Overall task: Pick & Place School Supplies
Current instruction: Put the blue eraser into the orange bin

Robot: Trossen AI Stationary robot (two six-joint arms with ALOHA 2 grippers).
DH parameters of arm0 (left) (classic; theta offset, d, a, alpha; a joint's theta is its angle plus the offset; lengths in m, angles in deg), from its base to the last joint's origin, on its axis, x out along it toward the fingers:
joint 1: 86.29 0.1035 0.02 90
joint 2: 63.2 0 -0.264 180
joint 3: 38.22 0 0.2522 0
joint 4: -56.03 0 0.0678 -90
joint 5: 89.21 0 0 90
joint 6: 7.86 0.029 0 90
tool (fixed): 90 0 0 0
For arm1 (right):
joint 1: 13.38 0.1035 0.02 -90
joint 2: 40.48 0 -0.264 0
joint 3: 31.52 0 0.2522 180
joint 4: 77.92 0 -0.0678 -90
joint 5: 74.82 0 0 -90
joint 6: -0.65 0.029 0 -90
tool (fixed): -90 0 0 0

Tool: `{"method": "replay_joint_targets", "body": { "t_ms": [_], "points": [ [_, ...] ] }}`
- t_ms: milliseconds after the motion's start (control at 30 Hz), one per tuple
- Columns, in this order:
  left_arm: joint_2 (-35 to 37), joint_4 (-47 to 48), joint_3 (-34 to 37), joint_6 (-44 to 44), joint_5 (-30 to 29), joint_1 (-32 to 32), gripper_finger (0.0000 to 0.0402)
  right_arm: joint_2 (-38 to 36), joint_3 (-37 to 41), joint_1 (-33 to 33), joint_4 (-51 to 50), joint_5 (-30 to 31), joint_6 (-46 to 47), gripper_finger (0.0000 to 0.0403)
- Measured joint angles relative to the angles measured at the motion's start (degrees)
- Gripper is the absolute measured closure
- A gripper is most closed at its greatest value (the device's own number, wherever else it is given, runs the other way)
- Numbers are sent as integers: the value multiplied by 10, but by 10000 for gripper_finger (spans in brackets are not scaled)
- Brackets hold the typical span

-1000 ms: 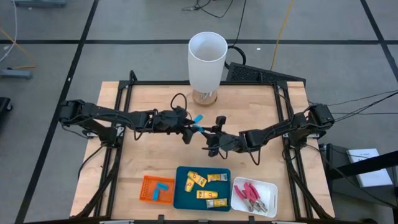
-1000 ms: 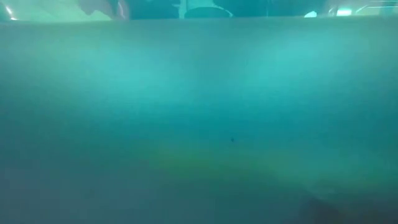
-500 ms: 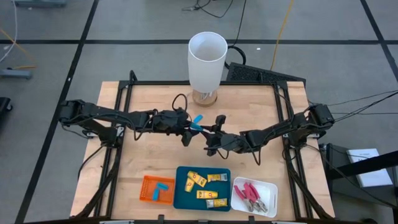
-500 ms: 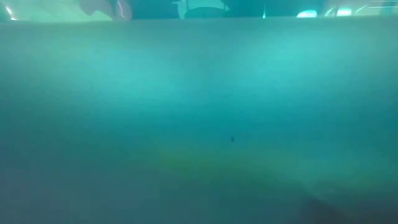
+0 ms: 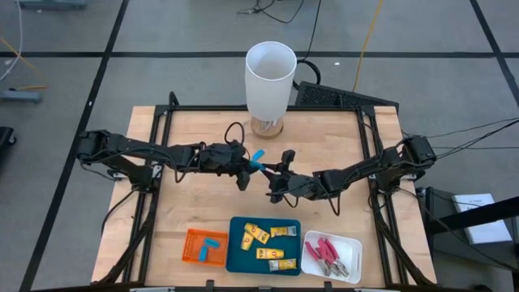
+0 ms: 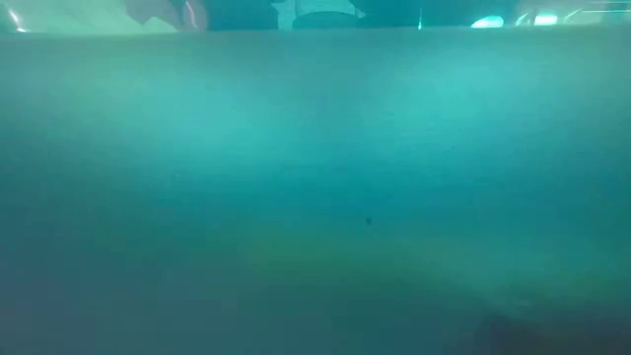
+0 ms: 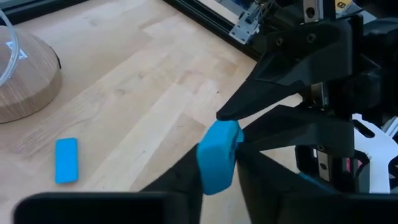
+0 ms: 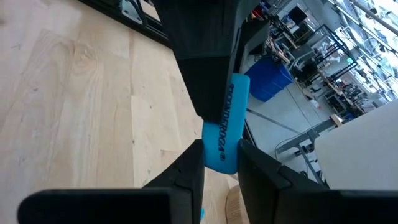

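Both end effectors, L (image 5: 250, 165) & R (image 5: 270, 169), clamped on one blue eraser (image 5: 257, 156) mid-tabletop, above it, looks like handover.

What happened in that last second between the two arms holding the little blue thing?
The left gripper closed its fingers onto the light-blue block, which the right gripper already pinched, so both now hold it above the table. The arms barely shifted. The trays and white cylinder stayed put.

Even bright light; low view blurred teal haze.
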Motion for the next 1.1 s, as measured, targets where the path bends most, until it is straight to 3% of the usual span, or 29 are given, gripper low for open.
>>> {"method": "replay_joint_targets", "body": {
  "t_ms": [233, 467, 833, 1000, 1100],
  "points": [
    [0, -1, 0, 23, 2, 0, 363, 0, 0, 3, -2, 0, 0, 332],
    [0, -8, 0, 33, 0, 0, 351, 0, 5, 3, 2, 1, 38, 325],
    [0, -12, 0, 56, -7, 12, 367, -24, 16, 3, -42, -18, 175, 209],
    [1, 5, 0, 58, -15, 11, 358, -68, 20, -8, -134, -78, 256, 184],
    [1, 22, 0, 66, -4, 3, 367, -101, 52, -9, -142, -81, 286, 183]
  ]
}}
